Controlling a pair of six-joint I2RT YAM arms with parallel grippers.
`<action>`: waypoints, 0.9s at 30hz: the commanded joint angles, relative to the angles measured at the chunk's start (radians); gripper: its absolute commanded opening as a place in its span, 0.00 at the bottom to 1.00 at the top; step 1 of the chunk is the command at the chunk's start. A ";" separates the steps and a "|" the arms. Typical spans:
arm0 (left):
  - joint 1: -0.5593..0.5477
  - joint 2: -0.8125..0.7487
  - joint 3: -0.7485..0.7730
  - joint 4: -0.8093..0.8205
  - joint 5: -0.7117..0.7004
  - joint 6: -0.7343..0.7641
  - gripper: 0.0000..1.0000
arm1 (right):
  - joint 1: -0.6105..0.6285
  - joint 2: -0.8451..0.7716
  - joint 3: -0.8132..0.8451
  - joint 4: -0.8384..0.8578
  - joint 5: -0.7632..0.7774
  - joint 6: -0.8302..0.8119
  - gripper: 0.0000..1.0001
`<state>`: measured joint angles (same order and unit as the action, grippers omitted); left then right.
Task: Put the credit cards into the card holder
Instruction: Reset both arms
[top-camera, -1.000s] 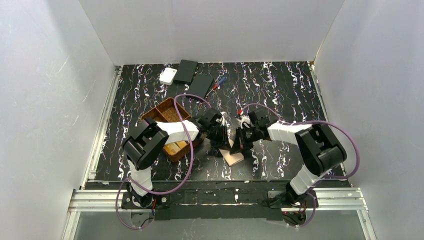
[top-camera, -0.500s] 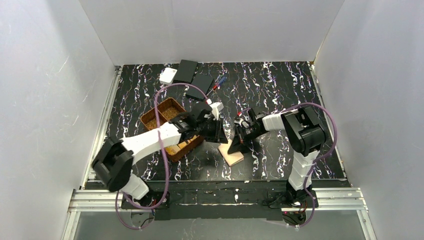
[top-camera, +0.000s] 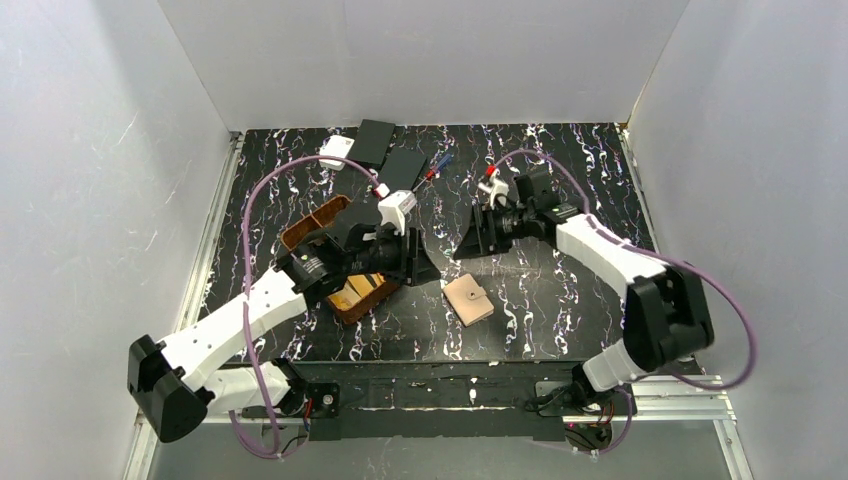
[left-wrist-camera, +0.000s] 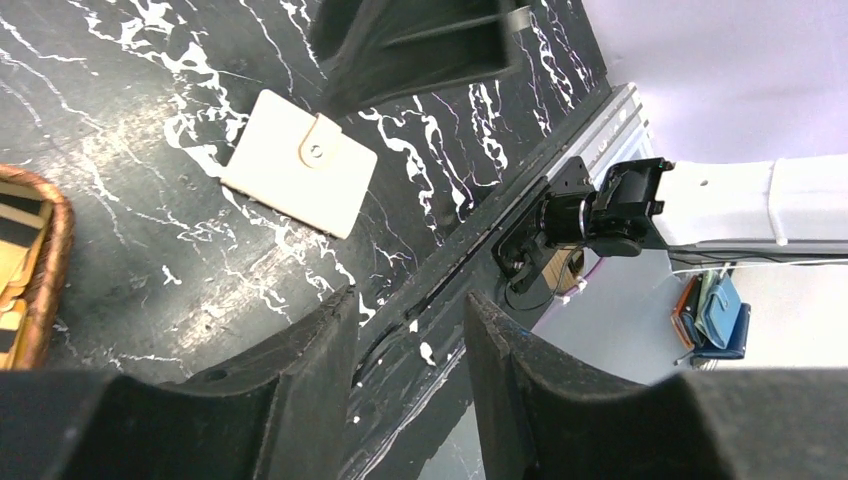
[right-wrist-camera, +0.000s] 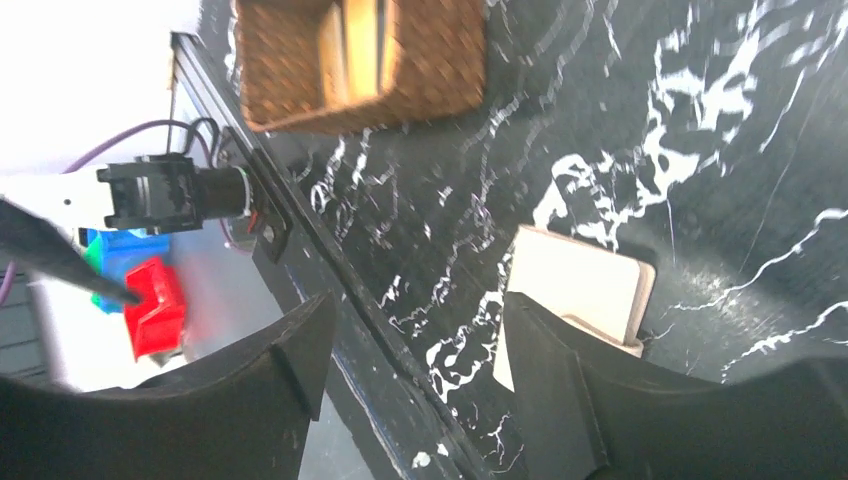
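Card holder (right-wrist-camera: 578, 282) half behind a finger (right-wrist-camera: 575, 400) of the right end effector (right-wrist-camera: 415, 345); woven tray (left-wrist-camera: 52, 240) partly off-frame

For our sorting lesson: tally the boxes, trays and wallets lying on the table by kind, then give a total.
Black flat boxes: 2
White box: 1
Woven tray: 1
Card holder: 1
Total: 5

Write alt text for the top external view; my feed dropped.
The closed tan card holder lies flat on the table near the front centre, touched by neither gripper. The left gripper and right gripper hover open just beyond it, empty. Orange-gold credit cards sit in the brown woven tray on the left.
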<state>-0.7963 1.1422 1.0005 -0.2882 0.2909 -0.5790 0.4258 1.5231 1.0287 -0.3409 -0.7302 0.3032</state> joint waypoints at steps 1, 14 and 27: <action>0.003 -0.067 0.058 -0.095 -0.068 0.022 0.44 | 0.001 -0.130 0.057 -0.100 0.069 -0.026 0.73; 0.007 -0.298 0.393 -0.291 -0.348 0.168 0.97 | 0.000 -0.547 0.404 -0.326 0.805 -0.092 0.98; 0.007 -0.547 0.488 -0.268 -0.573 0.339 0.98 | 0.000 -0.742 0.561 -0.311 1.140 -0.167 0.98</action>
<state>-0.7938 0.6177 1.4689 -0.5406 -0.1842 -0.3172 0.4267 0.7992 1.5582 -0.6642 0.2921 0.1710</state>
